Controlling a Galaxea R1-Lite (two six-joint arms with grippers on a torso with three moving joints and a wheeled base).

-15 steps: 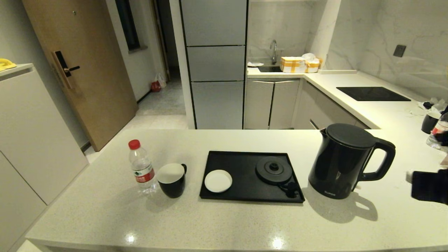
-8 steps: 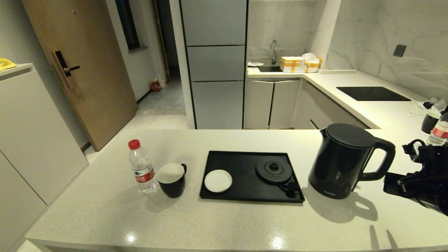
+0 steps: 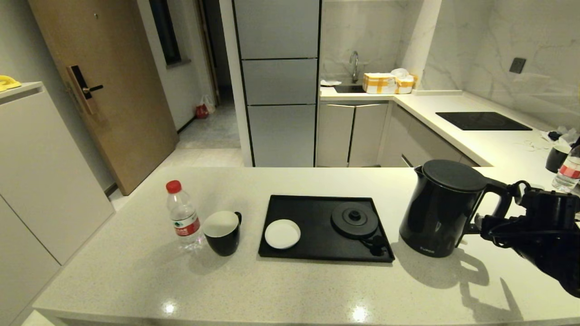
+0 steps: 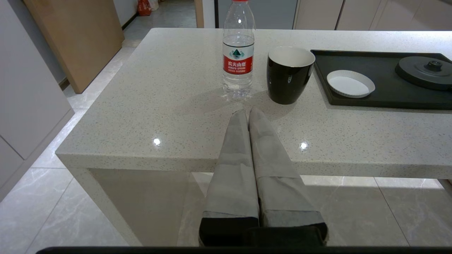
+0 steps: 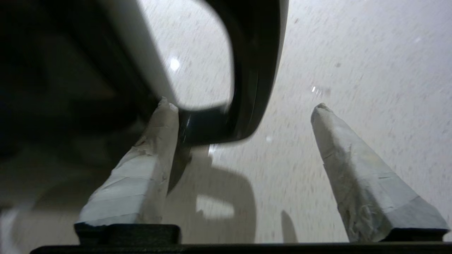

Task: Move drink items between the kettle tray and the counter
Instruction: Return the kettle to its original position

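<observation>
Your right gripper (image 5: 243, 107) stands spread wide at the loop handle of the tall black electric kettle (image 3: 442, 206); one finger (image 5: 148, 155) looks to be touching the handle's lower bend, though blur leaves contact unsure. The kettle stands upright on the off-white speckled stone bench (image 3: 290, 290), just right of the flat black rectangular tray (image 3: 317, 244). Left of the tray stand the black mug with white inside (image 3: 223, 233) and the small clear red-capped water bottle (image 3: 183, 216). Your left gripper (image 4: 249, 116) is clenched empty by the bench's near edge.

kettle (image 5: 81, 70) blurred up close, right arm (image 3: 550, 244) cut off
</observation>
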